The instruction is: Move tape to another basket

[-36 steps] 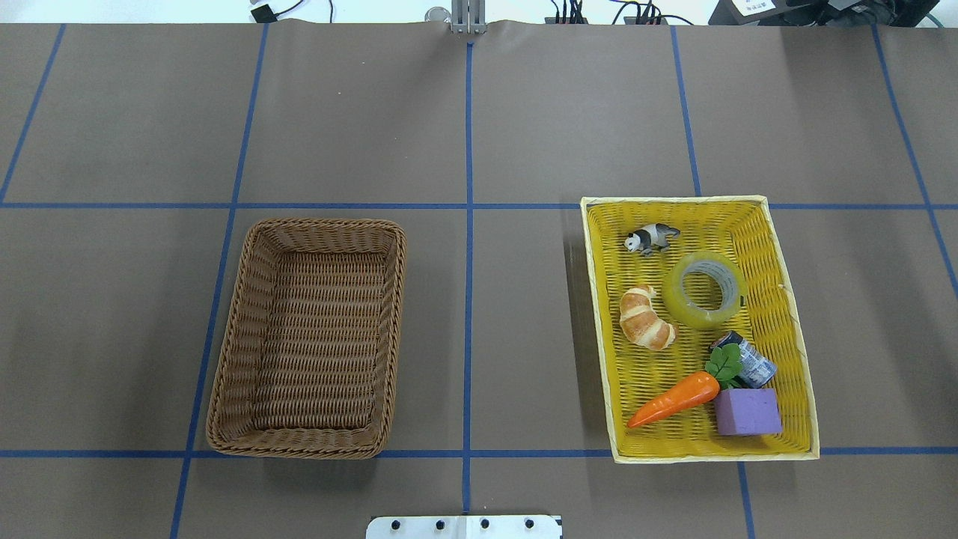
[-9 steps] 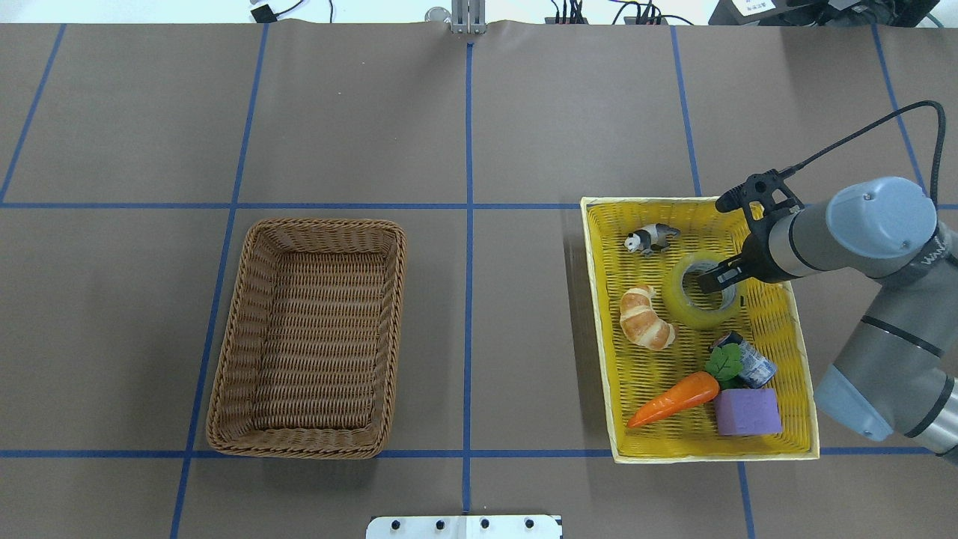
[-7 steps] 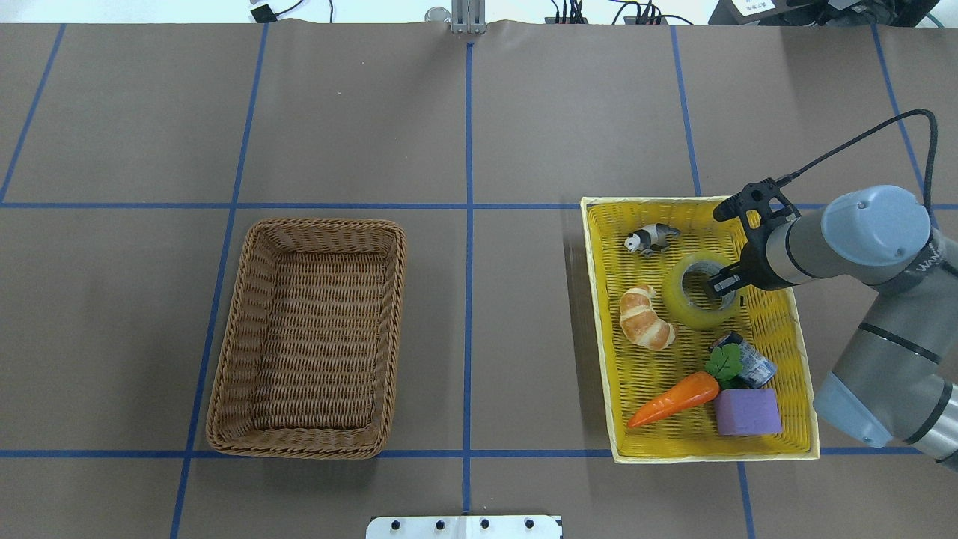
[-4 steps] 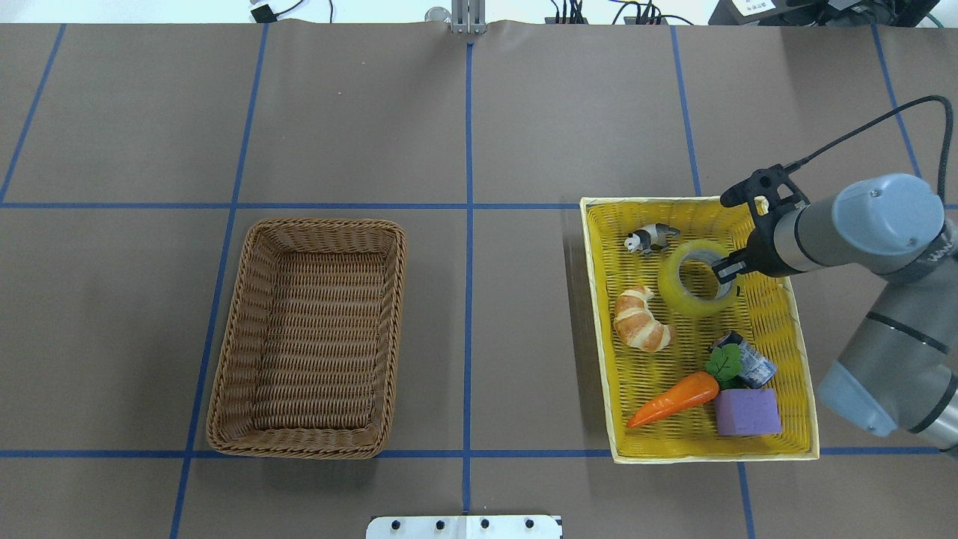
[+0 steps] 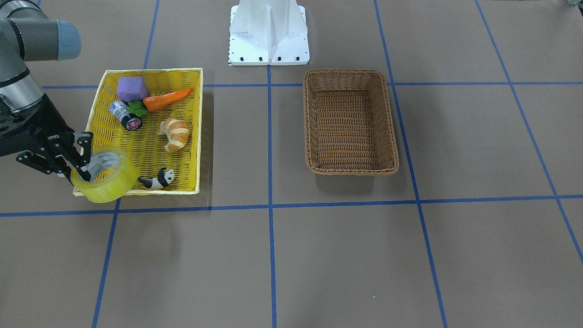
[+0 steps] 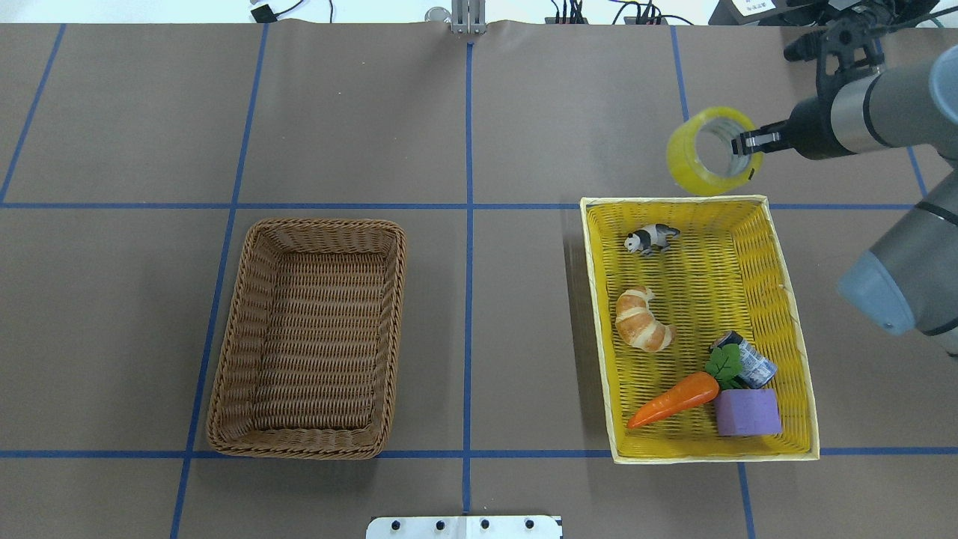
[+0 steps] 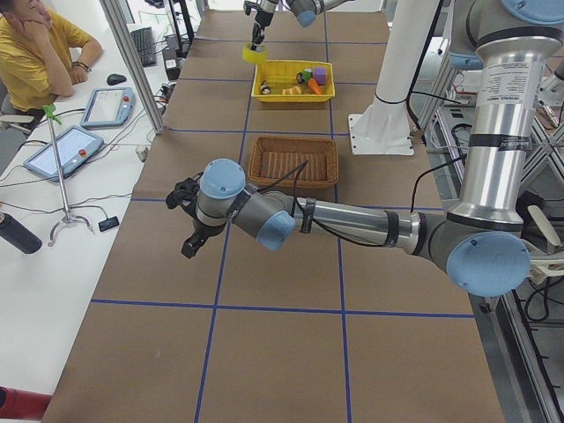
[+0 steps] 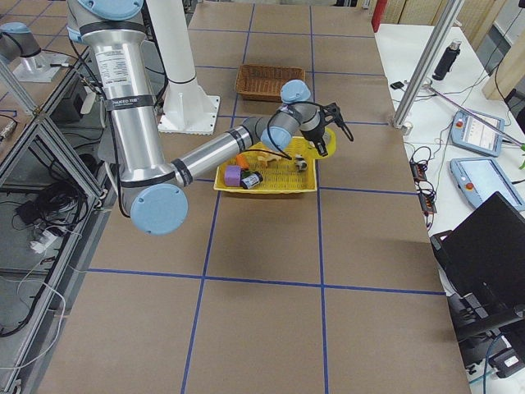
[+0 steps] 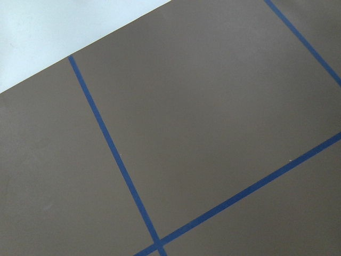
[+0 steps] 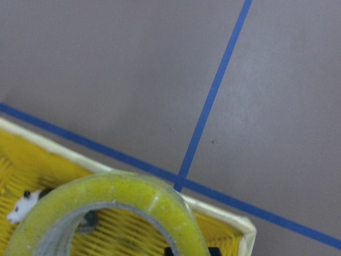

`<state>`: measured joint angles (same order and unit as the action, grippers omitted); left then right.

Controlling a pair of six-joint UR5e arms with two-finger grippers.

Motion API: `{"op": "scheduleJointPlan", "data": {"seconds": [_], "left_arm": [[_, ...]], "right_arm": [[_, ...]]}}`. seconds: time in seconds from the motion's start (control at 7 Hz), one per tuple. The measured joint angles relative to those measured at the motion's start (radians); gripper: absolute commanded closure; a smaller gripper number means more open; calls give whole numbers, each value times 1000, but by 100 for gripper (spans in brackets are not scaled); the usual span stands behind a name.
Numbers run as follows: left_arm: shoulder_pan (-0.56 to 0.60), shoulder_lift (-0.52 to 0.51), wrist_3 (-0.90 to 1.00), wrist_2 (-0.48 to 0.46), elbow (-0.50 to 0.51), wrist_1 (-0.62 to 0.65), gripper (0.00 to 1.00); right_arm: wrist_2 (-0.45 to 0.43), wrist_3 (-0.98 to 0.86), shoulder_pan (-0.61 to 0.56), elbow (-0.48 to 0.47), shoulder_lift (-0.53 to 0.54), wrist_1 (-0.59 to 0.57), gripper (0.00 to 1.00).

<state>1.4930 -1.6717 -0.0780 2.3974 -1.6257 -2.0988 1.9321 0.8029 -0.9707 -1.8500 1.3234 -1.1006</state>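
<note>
The yellow tape roll (image 6: 685, 161) hangs from my right gripper (image 6: 745, 144), which is shut on its wall with one finger inside the ring. It is lifted clear, over the far edge of the yellow basket (image 6: 599, 322). It also shows in the front view (image 5: 111, 187) with the right gripper (image 5: 82, 171), and in the right wrist view (image 10: 133, 192). The brown wicker basket (image 6: 232, 337) stands empty on the left half of the table. My left gripper (image 7: 187, 222) shows only in the exterior left view, over bare table; it is open.
In the yellow basket lie a panda toy (image 6: 651, 238), a croissant (image 6: 642, 320), a carrot (image 6: 673, 400), a purple block (image 6: 747, 412) and a silver-and-black cylinder (image 6: 752, 363). The robot base plate (image 6: 464, 526) sits at the near edge.
My right gripper came in, shut on the tape's wall and lifted it out of the yellow basket, up and toward the table's far side. The croissant shifted slightly.
</note>
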Motion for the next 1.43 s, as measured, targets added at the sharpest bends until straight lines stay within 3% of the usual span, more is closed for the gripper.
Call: {"op": "scheduleJointPlan", "data": {"seconds": [0.29,0.71,0.86,1.14,1.43], "left_arm": [[-138,-88,-408,10,4,-205,1],[-330,-282,-934,-34,-2,-416,1],[-400,-327,-1037,-63,-3,-503,1],[-594,-379,-1139,-248,4,-685,1],[-711,-452,-1155,-381,27,-736,1]], "right_arm": [[-46,130,35,33,-138,1,100],[-224,244,155,98,-300,11,100],[-259,261,184,132,-331,61,100],[-292,298,230,265,-412,235,100],[-295,306,261,295,-458,286,100]]}}
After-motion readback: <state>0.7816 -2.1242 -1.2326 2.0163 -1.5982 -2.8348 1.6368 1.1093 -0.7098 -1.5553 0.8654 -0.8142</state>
